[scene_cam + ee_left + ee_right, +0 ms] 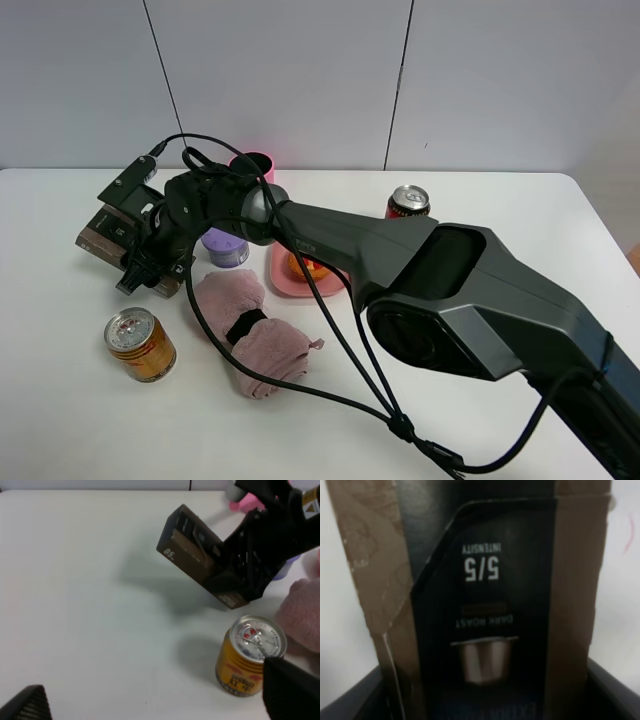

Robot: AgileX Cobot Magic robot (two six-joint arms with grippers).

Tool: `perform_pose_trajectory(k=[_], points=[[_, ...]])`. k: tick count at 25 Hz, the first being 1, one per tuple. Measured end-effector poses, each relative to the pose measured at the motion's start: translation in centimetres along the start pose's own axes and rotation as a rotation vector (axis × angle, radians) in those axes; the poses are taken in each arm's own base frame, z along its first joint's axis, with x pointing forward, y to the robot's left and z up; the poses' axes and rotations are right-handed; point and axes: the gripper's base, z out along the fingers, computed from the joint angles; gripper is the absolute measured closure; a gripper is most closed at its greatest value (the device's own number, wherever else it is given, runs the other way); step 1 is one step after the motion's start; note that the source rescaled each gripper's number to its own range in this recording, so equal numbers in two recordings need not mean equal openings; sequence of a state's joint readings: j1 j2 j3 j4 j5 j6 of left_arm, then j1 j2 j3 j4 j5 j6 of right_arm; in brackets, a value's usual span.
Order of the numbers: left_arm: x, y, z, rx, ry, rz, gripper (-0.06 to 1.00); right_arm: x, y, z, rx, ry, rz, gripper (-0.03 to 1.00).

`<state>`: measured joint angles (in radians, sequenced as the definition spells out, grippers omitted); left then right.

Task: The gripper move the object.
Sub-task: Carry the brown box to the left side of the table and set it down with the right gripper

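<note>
The object, a long dark brown carton [103, 233], is at the left of the table. My right gripper [150, 256] has reached across the middle and is shut on one end of it. In the left wrist view the carton [192, 550] hangs tilted above the white table, with its shadow below, held by the black right gripper [250, 555]. The right wrist view is filled by the carton [485, 580], printed "5/5" and "dark roast", between the right gripper's [485, 705] jaws. My left gripper [160, 702] is open and empty, high above the table near the gold can.
A gold can [140, 345] stands in front of the carton, also in the left wrist view [250, 655]. A pink towel [250, 330], purple cup [226, 248], pink plate [285, 278], pink cup [252, 165] and red can [408, 202] stand to the right.
</note>
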<state>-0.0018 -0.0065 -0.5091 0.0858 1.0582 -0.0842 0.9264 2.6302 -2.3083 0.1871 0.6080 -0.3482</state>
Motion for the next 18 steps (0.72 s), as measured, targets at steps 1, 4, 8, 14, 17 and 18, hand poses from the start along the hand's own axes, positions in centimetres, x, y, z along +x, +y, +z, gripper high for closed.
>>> perform_pose_trajectory(k=[1, 4, 8, 14, 17, 18], points=[[0.00, 0.00, 0.00, 0.000, 0.000, 0.000, -0.06, 0.03, 0.00, 0.04, 0.000, 0.001, -0.001, 0.97], [0.00, 0.00, 0.00, 0.000, 0.000, 0.000, -0.06, 0.28, 0.02, 0.31, -0.001, 0.006, -0.001, 0.97], [0.00, 0.00, 0.00, 0.000, 0.000, 0.000, -0.06, 0.53, 0.04, 0.58, -0.002, 0.013, -0.008, 0.97], [0.00, 0.00, 0.00, 0.000, 0.000, 0.000, -0.06, 0.54, 0.04, 0.58, -0.002, 0.014, -0.018, 0.97], [0.00, 0.00, 0.00, 0.000, 0.000, 0.000, -0.06, 0.51, 0.02, 0.58, 0.000, 0.010, -0.019, 0.87], [0.00, 0.00, 0.00, 0.000, 0.000, 0.000, -0.06, 0.40, -0.02, 0.58, 0.004, -0.001, -0.020, 0.81]])
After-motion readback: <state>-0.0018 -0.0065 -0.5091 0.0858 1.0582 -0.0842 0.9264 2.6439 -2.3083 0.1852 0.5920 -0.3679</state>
